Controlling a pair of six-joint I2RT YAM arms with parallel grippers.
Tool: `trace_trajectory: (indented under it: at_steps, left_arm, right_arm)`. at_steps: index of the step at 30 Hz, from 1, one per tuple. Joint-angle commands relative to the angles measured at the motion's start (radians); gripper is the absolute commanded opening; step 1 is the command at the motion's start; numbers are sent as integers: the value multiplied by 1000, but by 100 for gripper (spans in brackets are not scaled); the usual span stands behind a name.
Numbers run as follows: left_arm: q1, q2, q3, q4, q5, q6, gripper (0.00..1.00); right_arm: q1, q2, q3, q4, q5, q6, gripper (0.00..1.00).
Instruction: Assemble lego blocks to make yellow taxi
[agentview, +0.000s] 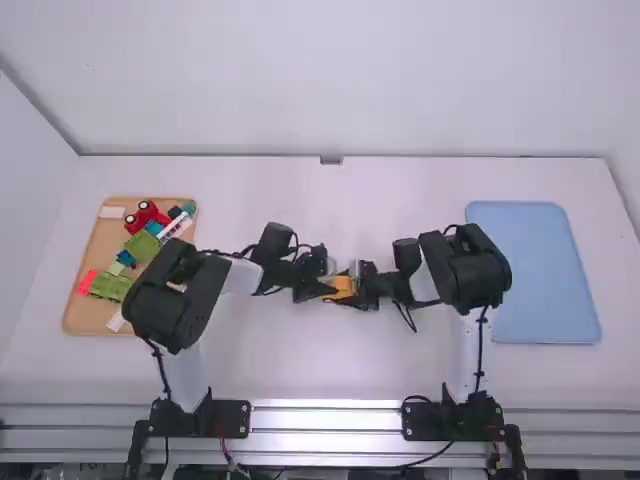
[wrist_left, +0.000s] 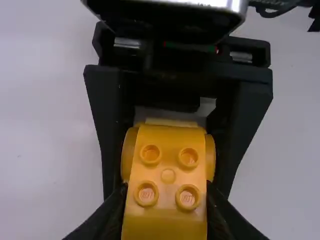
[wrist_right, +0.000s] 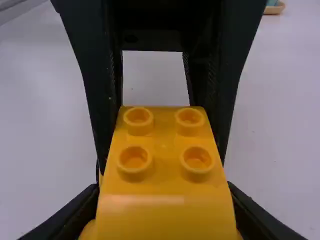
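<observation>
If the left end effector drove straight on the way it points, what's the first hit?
Likely the right end effector, facing it with its fingers on the same yellow block. The gap is hard to judge.

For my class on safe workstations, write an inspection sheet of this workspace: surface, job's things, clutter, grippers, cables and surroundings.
Surface: white table, with a blue tray on its right side.
Job's things: a studded yellow piece with rounded parts at its sides, held off to no tray, between the arms.
Clutter: a tan tray at the left holds a red toy vehicle and green blocks, among others.
Grippers: left gripper and right gripper both closed on the yellow piece, from opposite sides.
Cables: a dark cable runs down beside each arm near its base, left and right.
Surroundings: white wall beyond the table; people, nothing seen.
</observation>
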Motion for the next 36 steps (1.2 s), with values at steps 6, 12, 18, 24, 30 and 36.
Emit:
trace_trajectory:
  at_steps: [6, 12, 18, 24, 30, 36]
  left_arm:
    - [-5, -19, -28, -37, -128, -49, 34]
    - [38, -64, -29, -61, -119, -45, 41]
    - [96, -130, -29, -102, -10, 45, 99]
    - [206, -230, -29, -177, 41, 63, 99]
    - [373, -312, -29, -183, 26, -58, 99]
    - [460, -312, -29, -136, -24, -217, 99]
  right_arm:
    - [16, 8, 19, 3, 20, 15, 40]
    - [19, 9, 19, 3, 21, 15, 40]
    - [19, 9, 19, 5, 20, 27, 40]
    - [10, 3, 19, 18, 25, 76, 41]
    - [-11, -73, 18, 111, 159, 314, 42]
    - [-85, -301, 18, -98, 396, 377, 40]
